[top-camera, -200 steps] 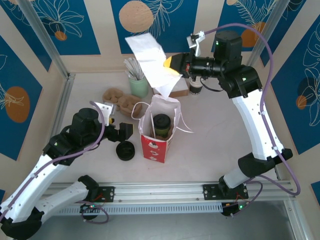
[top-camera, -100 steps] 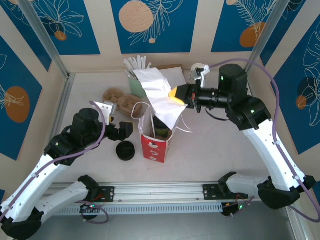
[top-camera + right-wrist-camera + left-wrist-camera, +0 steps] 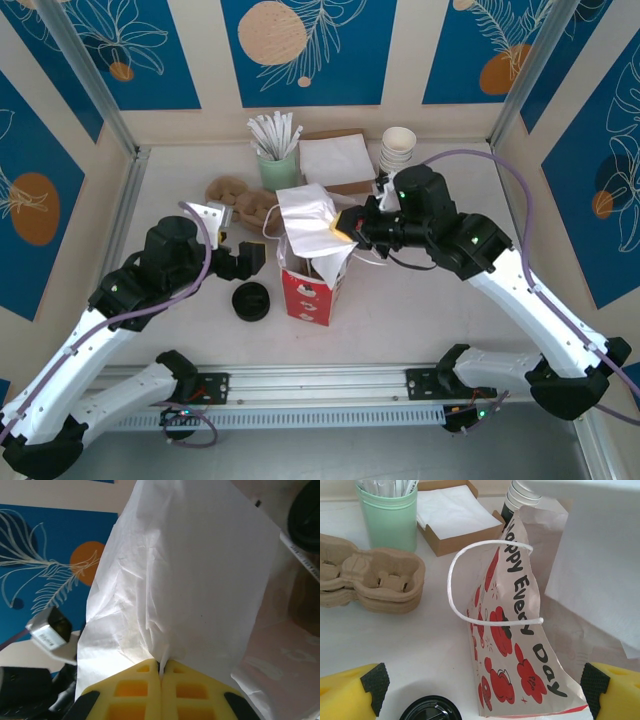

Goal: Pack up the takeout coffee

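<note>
Right gripper [image 3: 161, 672]: jaws pressed together, pinching a white paper napkin [image 3: 185, 580].
Left gripper [image 3: 250, 258]: jaws spread wide, red paper bag [image 3: 515, 655] just ahead.

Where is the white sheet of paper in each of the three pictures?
Top external: the white sheet is in the middle, over the mouth of the red bag, pinched by the right gripper.
Left wrist: upper right, behind the red bag.
Right wrist: across the middle, above the right gripper.
Shared landmark: the red bag, in the top and left wrist views.
</note>
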Robot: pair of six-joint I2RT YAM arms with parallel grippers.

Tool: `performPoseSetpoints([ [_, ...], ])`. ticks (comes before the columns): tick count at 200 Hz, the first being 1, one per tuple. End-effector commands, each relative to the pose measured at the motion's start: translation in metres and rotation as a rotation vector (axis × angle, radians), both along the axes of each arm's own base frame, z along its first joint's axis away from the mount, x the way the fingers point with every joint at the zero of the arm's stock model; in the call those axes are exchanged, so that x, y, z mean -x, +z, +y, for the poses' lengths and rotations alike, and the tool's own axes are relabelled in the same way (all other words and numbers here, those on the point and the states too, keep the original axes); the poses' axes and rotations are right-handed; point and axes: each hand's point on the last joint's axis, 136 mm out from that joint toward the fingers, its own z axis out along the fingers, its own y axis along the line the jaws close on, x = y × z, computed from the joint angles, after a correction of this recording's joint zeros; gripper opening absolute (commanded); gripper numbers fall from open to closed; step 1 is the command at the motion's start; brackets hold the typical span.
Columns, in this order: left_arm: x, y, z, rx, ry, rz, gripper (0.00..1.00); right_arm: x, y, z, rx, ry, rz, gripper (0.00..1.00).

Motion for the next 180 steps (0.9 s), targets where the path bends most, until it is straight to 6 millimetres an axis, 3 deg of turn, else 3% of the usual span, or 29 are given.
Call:
performPoseSetpoints([
  [1,0.000,0.005,0.004,0.002,0.014,-0.036,0.99,-0.010,-0.029,-0.014,0.118,-0.131,0.058,0.00],
  [48,0.003,0.003,0.009,-0.002,0.020,-0.045,0.99,-0.022,-0.056,-0.026,0.343,-0.245,0.060,0.00],
  [100,0.006,0.003,0.008,0.001,0.006,-0.043,0.99,-0.032,-0.079,-0.030,0.448,-0.318,0.051,0.00],
  [180,0.008,-0.002,0.013,-0.011,0.024,-0.035,0.99,-0.041,-0.096,-0.026,0.638,-0.271,0.006,0.00],
])
